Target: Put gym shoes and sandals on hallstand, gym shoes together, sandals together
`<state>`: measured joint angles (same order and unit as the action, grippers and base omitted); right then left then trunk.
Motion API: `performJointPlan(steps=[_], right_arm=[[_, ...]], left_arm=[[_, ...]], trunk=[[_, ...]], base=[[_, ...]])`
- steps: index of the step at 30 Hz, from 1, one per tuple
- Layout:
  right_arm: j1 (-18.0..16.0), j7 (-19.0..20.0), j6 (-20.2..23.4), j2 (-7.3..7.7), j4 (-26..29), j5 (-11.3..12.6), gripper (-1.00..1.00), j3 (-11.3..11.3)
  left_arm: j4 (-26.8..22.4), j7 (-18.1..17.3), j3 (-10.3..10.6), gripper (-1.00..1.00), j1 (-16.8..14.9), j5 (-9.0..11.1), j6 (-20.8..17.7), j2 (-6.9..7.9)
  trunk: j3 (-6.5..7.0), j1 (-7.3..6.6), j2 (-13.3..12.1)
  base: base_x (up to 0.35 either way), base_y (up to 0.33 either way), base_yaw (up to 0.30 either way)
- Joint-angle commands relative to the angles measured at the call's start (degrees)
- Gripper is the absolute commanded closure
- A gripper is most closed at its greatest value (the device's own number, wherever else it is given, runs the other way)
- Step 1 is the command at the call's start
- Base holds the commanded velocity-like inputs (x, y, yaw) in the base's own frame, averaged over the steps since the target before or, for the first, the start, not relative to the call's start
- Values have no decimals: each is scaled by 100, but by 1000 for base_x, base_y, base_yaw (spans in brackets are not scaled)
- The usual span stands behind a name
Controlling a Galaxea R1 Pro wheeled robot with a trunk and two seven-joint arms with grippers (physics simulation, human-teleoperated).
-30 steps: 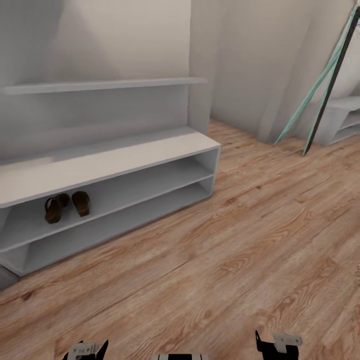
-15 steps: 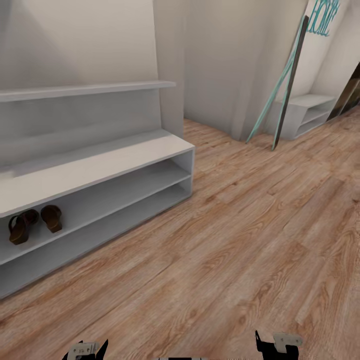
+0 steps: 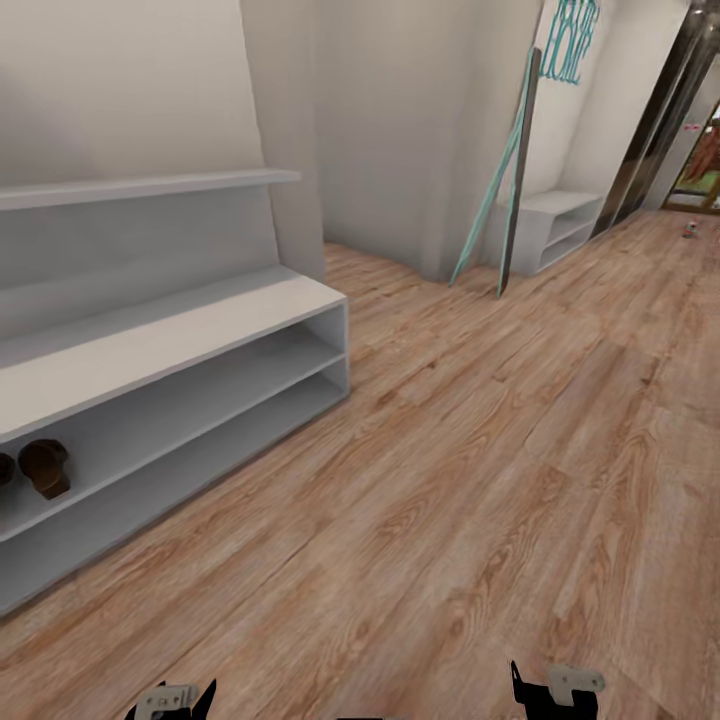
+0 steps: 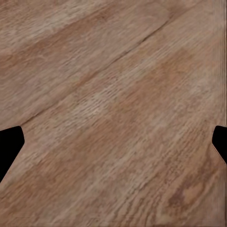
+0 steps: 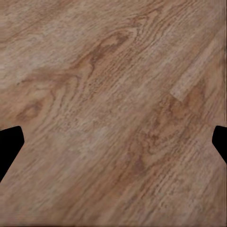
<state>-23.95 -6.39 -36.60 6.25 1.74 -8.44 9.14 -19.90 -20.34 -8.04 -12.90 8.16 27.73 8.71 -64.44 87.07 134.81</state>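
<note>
The pale grey hallstand (image 3: pixel 150 345) runs along the left wall, with one upper shelf (image 3: pixel 140 186) showing on its back panel. One dark brown sandal (image 3: pixel 46 467) lies in its upper open shelf row. The edge of the second sandal (image 3: pixel 3 468) shows beside it at the picture's border. The gym shoes are not identifiable; a tiny white and red thing (image 3: pixel 688 230) lies far down the wood-plank corridor floor (image 3: pixel 480 480). My left gripper (image 3: pixel 175 698) and right gripper (image 3: pixel 553 688) hang low. Both wrist views show wide-apart fingertips (image 4: pixel 9 146) (image 5: pixel 9 146) over bare planks, holding nothing.
A low white two-shelf bench (image 3: pixel 555 225) stands against the far wall. A teal and dark frame (image 3: pixel 512 170) leans beside it. A wall corner (image 3: pixel 300 150) juts out just past the hallstand's end. A doorway (image 3: pixel 700 140) opens at the far right.
The camera has turned to the right, so the hallstand and sandals slid toward the picture's left edge and the far doorway came into view. The sandals keep their place on the shelf.
</note>
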Motion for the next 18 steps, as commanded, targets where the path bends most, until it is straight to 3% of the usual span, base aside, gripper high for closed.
performJointPlan(steps=[1, 14, 18], right_arm=[[-5, -29, -14, -1, -7, -61, -100, 35], [-5, -24, -14, -1, -7, -67, -100, 35], [-5, -21, -14, -1, -7, -69, -100, 35]], left_arm=[[4, -58, -12, -100, -2, 39, -5, 0], [4, -25, -45, -100, -2, 60, -9, 0], [-14, 182, -43, -100, -2, 55, -12, 0]], trunk=[[2, -1, 2], [88, -1, 2], [115, -1, 2]], base=[[0, 0, -243], [0, 0, -241], [0, 0, -237]])
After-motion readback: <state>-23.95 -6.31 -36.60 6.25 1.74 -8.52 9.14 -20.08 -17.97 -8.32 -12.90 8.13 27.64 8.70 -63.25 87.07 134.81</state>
